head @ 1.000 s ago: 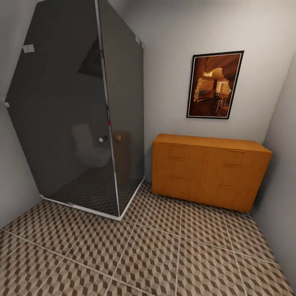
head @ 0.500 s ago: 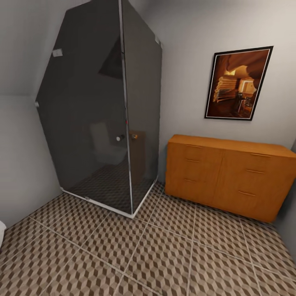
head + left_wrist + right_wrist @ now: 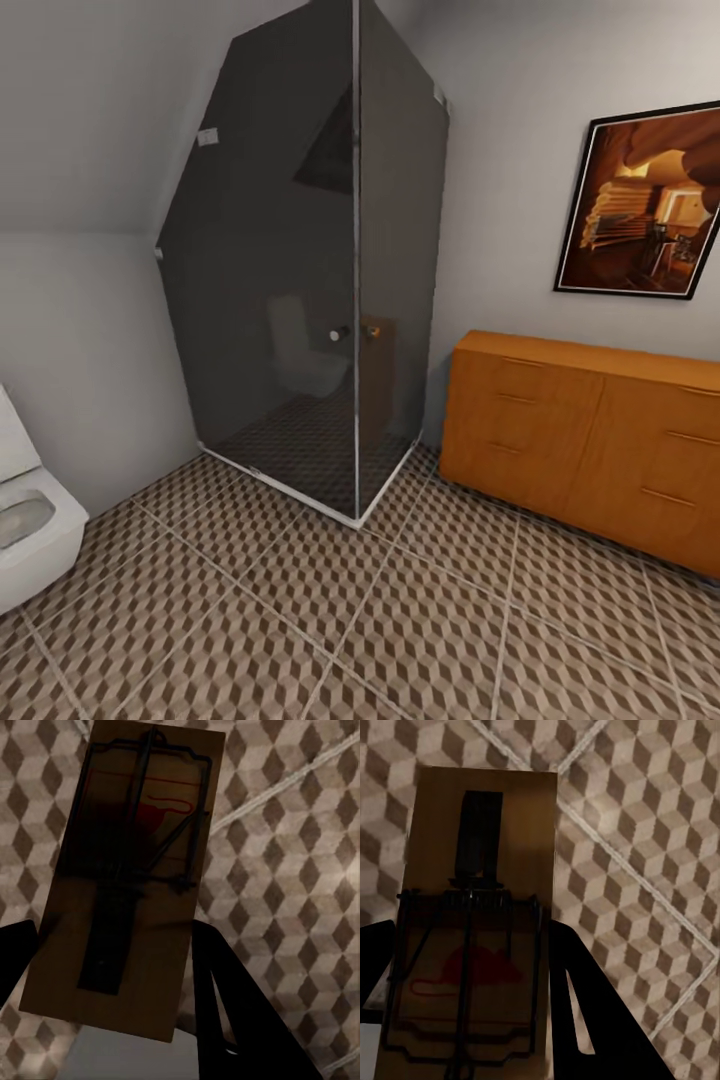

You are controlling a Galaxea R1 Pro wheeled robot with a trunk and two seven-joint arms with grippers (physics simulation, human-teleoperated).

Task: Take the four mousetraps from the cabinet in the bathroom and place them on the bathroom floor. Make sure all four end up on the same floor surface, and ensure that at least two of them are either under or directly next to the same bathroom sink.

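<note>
In the left wrist view, a brown wooden mousetrap [image 3: 150,832] with a dark wire bar and a red mouse print sits between the dark fingers [image 3: 240,1020] of my left gripper [image 3: 112,975], which is shut on it above the cube-patterned bathroom floor [image 3: 300,870]. A second mousetrap [image 3: 480,870] is clamped the same way in my right gripper [image 3: 465,982], over the floor [image 3: 645,832]. The orange-brown cabinet [image 3: 590,450] stands against the far wall at the right of the head view, all its drawers closed. The bathroom sink is out of view.
A dark glass shower enclosure [image 3: 310,300] fills the far corner left of the cabinet. A white toilet [image 3: 25,530] juts in at the left edge. A framed picture [image 3: 645,205] hangs above the cabinet. Tiled floor [image 3: 400,620] spreads across the foreground.
The head view has swung to the left: the shower and cabinet slid rightward in the picture and the toilet came into view. Nothing in the room itself has moved.
</note>
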